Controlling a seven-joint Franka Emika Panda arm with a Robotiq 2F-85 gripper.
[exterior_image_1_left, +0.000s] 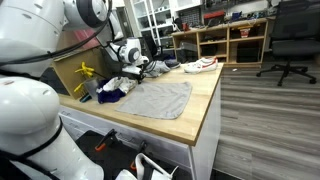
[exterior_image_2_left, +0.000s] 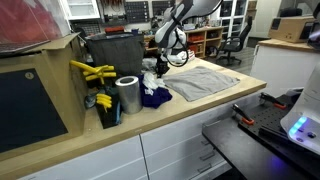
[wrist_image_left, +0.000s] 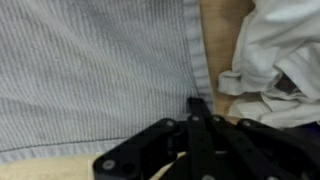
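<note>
A grey striped cloth (exterior_image_1_left: 157, 99) (exterior_image_2_left: 202, 80) (wrist_image_left: 95, 70) lies spread flat on the wooden worktop (exterior_image_1_left: 207, 95). Beside it sits a heap of clothes: a crumpled white garment (wrist_image_left: 270, 55) (exterior_image_1_left: 119, 83) (exterior_image_2_left: 150, 79) and a dark blue one (exterior_image_1_left: 110, 96) (exterior_image_2_left: 155, 97). My gripper (wrist_image_left: 200, 108) (exterior_image_1_left: 138, 69) (exterior_image_2_left: 160, 63) holds the striped cloth by its corner, next to the white garment. Its two fingers are pressed together, shut, and the cloth's corner is pinched between them. A strip of bare wood (wrist_image_left: 218, 40) separates the striped cloth from the white garment.
A white and red shoe (exterior_image_1_left: 203, 65) lies at the far end of the worktop. Yellow tools (exterior_image_2_left: 92, 72), a metal cylinder (exterior_image_2_left: 127, 95) and a dark bin (exterior_image_2_left: 115, 48) stand behind the heap. Shelves and office chairs are in the background.
</note>
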